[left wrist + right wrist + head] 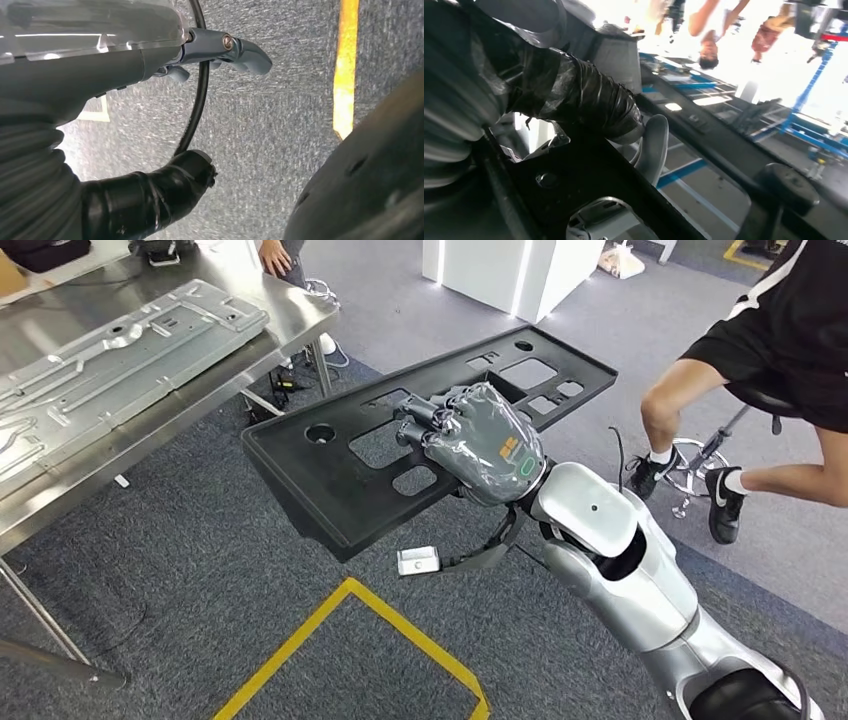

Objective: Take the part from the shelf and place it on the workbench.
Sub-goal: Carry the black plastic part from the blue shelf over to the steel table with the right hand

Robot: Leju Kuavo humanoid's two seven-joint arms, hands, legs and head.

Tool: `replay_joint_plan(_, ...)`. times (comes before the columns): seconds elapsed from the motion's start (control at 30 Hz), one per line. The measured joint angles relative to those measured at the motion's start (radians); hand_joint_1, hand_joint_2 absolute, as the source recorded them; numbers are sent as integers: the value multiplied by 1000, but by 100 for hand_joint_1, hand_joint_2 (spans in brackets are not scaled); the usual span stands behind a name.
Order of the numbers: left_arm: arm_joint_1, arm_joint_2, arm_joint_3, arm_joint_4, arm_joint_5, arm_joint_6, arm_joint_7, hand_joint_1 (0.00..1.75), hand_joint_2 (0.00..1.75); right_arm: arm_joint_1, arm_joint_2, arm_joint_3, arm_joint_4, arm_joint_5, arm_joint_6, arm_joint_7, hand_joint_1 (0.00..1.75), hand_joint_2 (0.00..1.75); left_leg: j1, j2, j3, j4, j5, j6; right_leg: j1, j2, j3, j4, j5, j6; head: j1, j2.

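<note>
A long black plastic panel (330, 465) with several cut-out holes hangs in the air above the grey carpet, just right of the steel workbench (200, 380). My right hand (480, 440) grips its near edge, fingers curled over the top face. In the right wrist view the thumb (584, 97) presses under the dark panel (594, 175). My left hand (165, 55) hangs over the carpet, fingers (240, 50) apart and holding nothing.
Embossed metal sheets (100, 360) lie on the workbench. A person on a stool (780, 350) sits at the right with knees bent. Another person's legs (285, 260) stand behind the bench. Yellow floor tape (350, 640) marks the carpet below the panel.
</note>
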Motion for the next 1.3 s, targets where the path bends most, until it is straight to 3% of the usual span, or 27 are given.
replay_joint_plan(0.07, 0, 0, 0, 0, -1, 0, -1, 0, 175, -4, 0, 0, 0, 0, 0, 4, 175, 175, 1, -24, 3, -9, 5, 13, -2, -7, 7, -1, -5, 12, 0, 0)
replay_joint_plan(0.13, -1, -2, 0, 0, -3, 1, -4, 0, 175, -7, 0, 1, 0, 0, 1, 10, 175, 175, 6, -46, 11, -21, 10, 27, -9, 43, -8, 43, -39, 22, 0, 0)
replay_joint_plan(0.2, -2, -3, 0, 0, -5, 4, -7, 0, 175, -7, -3, 1, 0, 1, 2, 13, 175, 175, 8, -69, 13, -24, 11, 36, -14, 103, -66, 164, -99, 26, 1, 0)
replay_joint_plan(0.23, -2, -2, 0, 0, -6, 5, -9, 0, 175, -5, -5, 1, 0, 1, 2, 13, 175, 175, 6, -81, 12, -23, 10, 38, -14, 113, -101, 230, -123, 28, 1, 0)
replay_joint_plan(0.27, -2, -2, 0, 0, -7, 7, -12, 0, 175, -3, -9, 1, 1, 1, 2, 13, 175, 175, 5, -95, 12, -21, 8, 39, -14, 117, -126, 272, -128, 28, 1, 0)
replay_joint_plan(0.3, -1, -2, 0, 0, -7, 10, -15, 0, 175, -1, -12, 1, 1, 0, 2, 13, 175, 175, 4, -111, 13, -18, 6, 39, -14, 119, -136, 278, -113, 28, 1, 0)
replay_joint_plan(0.37, 0, -2, 0, 0, -9, 14, -22, 0, 175, 0, -20, 0, 1, 0, 0, 14, 175, 175, 4, -141, 15, -9, -1, 37, -15, 132, -100, 178, -37, 24, 1, 0)
replay_joint_plan(0.43, 3, -2, 0, 0, -11, 18, -30, 0, 175, 0, -30, -1, 1, -1, -1, 14, 175, 175, 3, -166, 13, 1, -8, 30, -17, 172, -49, 59, 7, 19, 1, 0)
replay_joint_plan(0.5, 7, -2, 0, 0, -14, 20, -38, 0, 175, 1, -41, -6, 2, -2, -1, 13, 175, 175, 5, -188, 8, 3, -10, 19, -15, 189, -31, 19, 3, 14, 1, 0)
replay_joint_plan(0.53, 11, -2, 0, 0, -16, 20, -41, 0, 175, 1, -44, -9, 2, -2, -1, 13, 175, 175, 7, -200, 6, 1, -10, 13, -14, 180, -27, 14, 3, 11, 2, 0)
replay_joint_plan(0.57, 14, -1, 0, 0, -17, 20, -43, 0, 175, 0, -45, -12, 3, -2, -1, 13, 175, 175, 8, -199, 6, 1, -11, 7, -15, 169, -20, 9, 2, 7, 2, 0)
replay_joint_plan(0.63, 19, 1, 0, -2, -18, 21, -47, 0, 175, -1, -46, -16, 3, -2, -1, 12, 175, 175, 3, -154, -4, 29, -26, -2, -20, 146, 0, -5, 1, -5, -2, 0)
replay_joint_plan(0.7, 18, 2, 0, -3, -19, 21, -53, 0, 175, -1, -49, -19, 4, -2, -1, 11, 175, 175, 2, -90, -62, 137, -70, -8, -19, 120, 19, -14, -7, -15, -6, 0)
replay_joint_plan(0.77, 17, 3, 0, -3, -21, 21, -58, 0, 175, 0, -53, -21, 6, -2, -1, 11, 175, 175, 6, -71, -142, 262, -104, -12, -16, 90, 33, -14, -21, -17, -6, 0)
replay_joint_plan(0.8, 19, 4, 0, -3, -21, 21, -60, 0, 175, 0, -54, -21, 8, -2, -2, 11, 175, 175, 7, -69, -162, 280, -93, -13, -15, 77, 42, -14, -30, -16, -6, 0)
replay_joint_plan(0.83, 22, 5, 0, -3, -22, 21, -62, 0, 175, 1, -55, -21, 9, -2, -2, 10, 175, 175, 7, -67, -163, 262, -65, -12, -15, 65, 52, -14, -39, -15, -6, 0)
replay_joint_plan(0.87, 26, 8, 0, -3, -23, 20, -65, 0, 175, 1, -55, -21, 10, -2, -2, 10, 175, 175, 7, -60, -142, 205, -20, -9, -14, 54, 65, -14, -50, -13, -6, 0)
replay_joint_plan(0.93, 33, 14, 0, -3, -25, 18, -71, 0, 175, 0, -57, -23, 12, -2, -2, 10, 175, 175, -4, -18, -82, 78, 40, 5, -11, 33, 85, -16, -72, -5, -6, 0)
replay_joint_plan(1.0, 34, 20, 0, -4, -27, 17, -78, 0, 175, -1, -61, -26, 13, -2, -2, 9, 175, 175, -16, 11, -49, 20, 39, 22, -7, 12, 105, -21, -88, 9, -6, 0)
replay_joint_plan(1.07, 34, 21, 0, -5, -28, 17, -82, 0, 175, -1, -64, -31, 14, -3, -3, 6, 175, 175, -17, -9, -35, 8, 20, 38, -6, 0, 121, -8, -85, 23, -6, 0)
replay_joint_plan(1.13, 35, 22, 0, -5, -31, 18, -84, 0, 175, -1, -66, -36, 15, -4, -6, 2, 175, 175, -13, -35, -10, -3, 7, 51, -11, 37, 93, 65, -65, 32, -3, 0)
replay_joint_plan(1.2, 34, 23, 1, -6, -34, 19, -87, 0, 175, 1, -73, -39, 17, -4, -10, 0, 175, 175, -9, -60, 18, -12, -4, 60, -17, 95, 9, 184, -72, 35, -1, 0)
replay_joint_plan(1.27, 34, 24, 1, -7, -37, 19, -92, 0, 175, 3, -81, -41, 20, -5, -12, 0, 175, 175, -8, -89, 42, -14, -22, 64, -19, 116, -82, 271, -132, 39, -1, 0)
replay_joint_plan(1.3, 35, 24, 0, -7, -38, 19, -94, 0, 175, 5, -84, -41, 21, -5, -12, 0, 175, 175, -8, -106, 57, -14, -33, 64, -19, 117, -115, 283, -165, 41, -1, 0)
